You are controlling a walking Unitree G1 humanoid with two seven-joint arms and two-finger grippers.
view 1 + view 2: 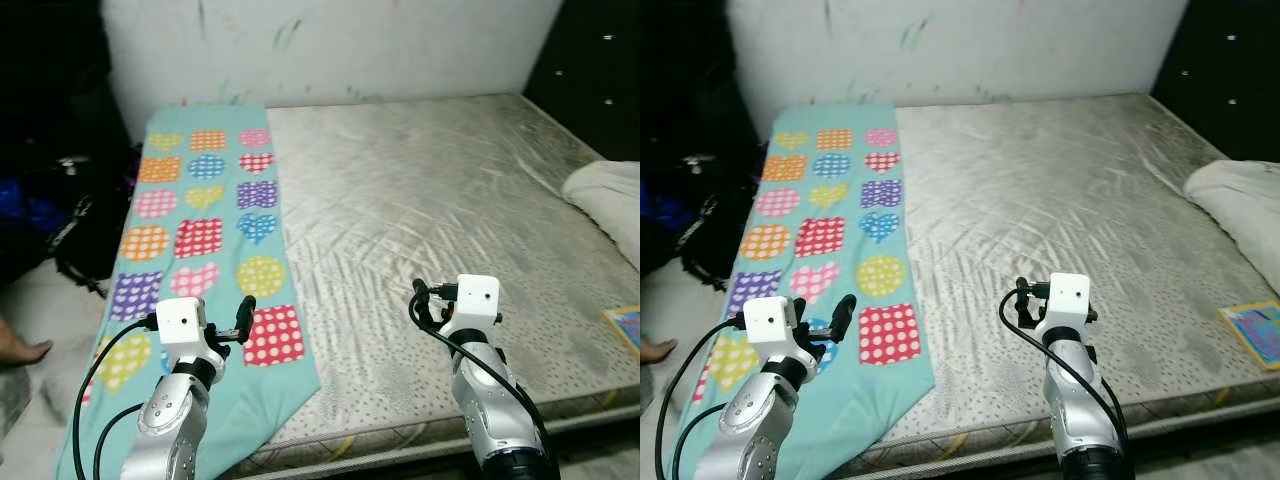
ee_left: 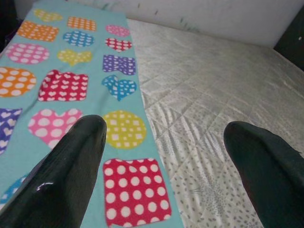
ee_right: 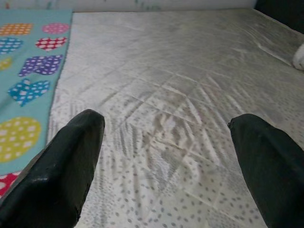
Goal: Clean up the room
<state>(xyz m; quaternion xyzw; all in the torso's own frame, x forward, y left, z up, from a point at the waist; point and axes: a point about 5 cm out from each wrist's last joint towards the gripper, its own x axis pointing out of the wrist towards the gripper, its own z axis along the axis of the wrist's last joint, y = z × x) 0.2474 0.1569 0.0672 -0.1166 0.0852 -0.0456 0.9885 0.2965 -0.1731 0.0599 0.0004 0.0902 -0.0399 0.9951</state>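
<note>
Blanket (image 1: 205, 225) beneath left tool (image 2: 164, 156); right tool (image 3: 166, 166) over mattress (image 1: 420, 200).

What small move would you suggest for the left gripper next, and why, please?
Probably ease the left gripper down toward the turquoise blanket: its fingers stand open above the blanket's near end, which lies along the bare mattress and hangs off its edge.

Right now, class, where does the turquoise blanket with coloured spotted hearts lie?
In the left eye view, the turquoise blanket with coloured spotted hearts lies flat along the left side of the bare grey quilted mattress, running from the white wall to the near edge.
</note>
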